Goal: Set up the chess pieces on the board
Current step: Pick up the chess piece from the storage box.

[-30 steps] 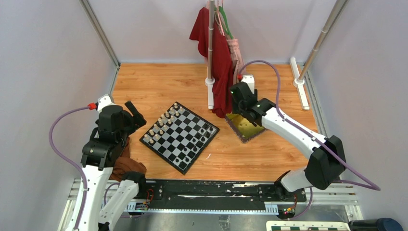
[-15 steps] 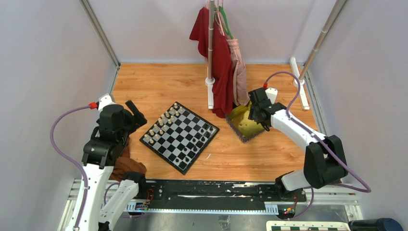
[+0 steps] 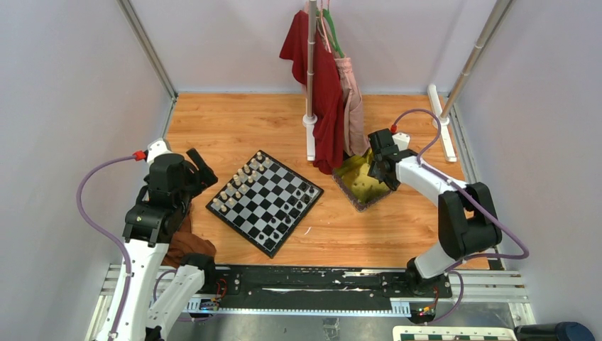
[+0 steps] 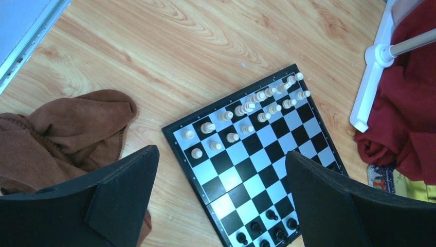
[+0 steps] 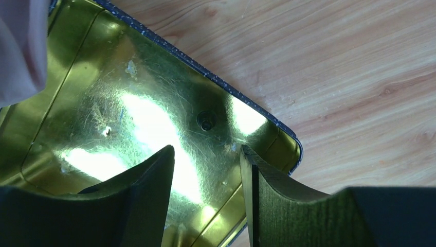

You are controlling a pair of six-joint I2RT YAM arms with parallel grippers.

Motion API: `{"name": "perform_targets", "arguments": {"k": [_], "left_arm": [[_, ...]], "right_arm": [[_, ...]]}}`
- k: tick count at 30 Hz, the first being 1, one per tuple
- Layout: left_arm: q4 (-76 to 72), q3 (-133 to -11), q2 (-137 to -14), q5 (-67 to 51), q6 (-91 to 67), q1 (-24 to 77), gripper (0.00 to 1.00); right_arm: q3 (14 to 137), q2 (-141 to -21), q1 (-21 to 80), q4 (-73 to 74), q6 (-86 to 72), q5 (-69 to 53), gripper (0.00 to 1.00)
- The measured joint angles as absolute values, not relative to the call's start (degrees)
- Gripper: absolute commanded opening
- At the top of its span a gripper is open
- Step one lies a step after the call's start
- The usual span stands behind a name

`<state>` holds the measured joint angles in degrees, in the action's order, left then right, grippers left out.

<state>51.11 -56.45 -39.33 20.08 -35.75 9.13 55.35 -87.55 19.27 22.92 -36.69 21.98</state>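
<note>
The board [image 3: 265, 202] lies turned diamond-wise on the wooden table. Cream chess pieces [image 3: 240, 185] line its upper-left edge and black chess pieces [image 3: 287, 213] stand along its lower-right side. In the left wrist view the board [image 4: 257, 154] shows cream pieces [image 4: 247, 108] at the far side and black ones [image 4: 267, 231] at the near side. My left gripper [image 4: 221, 153] hangs open above the board's left corner [image 3: 201, 169], holding nothing. My right gripper [image 3: 378, 172] is open just above the gold tray [image 5: 103, 77], nothing between its fingers [image 5: 154, 185]. A small dark round thing [image 5: 207, 121] sits in the tray.
A rack pole [image 3: 311, 78] with a white foot carries red and pink garments [image 3: 330, 92] that hang down to the gold tray's [image 3: 358, 190] far edge. A brown cloth [image 3: 186, 238] lies left of the board. A white bar [image 3: 441, 131] lies at the back right.
My right gripper has swung right, from the tray's far-left corner to its right side, and its jaws have narrowed a little. The left arm has hardly moved.
</note>
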Motion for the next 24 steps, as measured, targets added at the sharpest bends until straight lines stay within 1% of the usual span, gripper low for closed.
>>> {"name": "perform_targets", "arguments": {"k": [10,24], "left_arm": [[51.1,-56.1,-40.2,20.2,-35.7,9.1,1.00],[50.6,-55.6,-41.4,20.2,-35.7,9.1,1.00]], "right_arm": [[55.4,-91.4,18.0,20.6,-36.7,21.0,0.48],[55.6,-94.0,16.4,18.9,-36.6,20.5,0.36]]}}
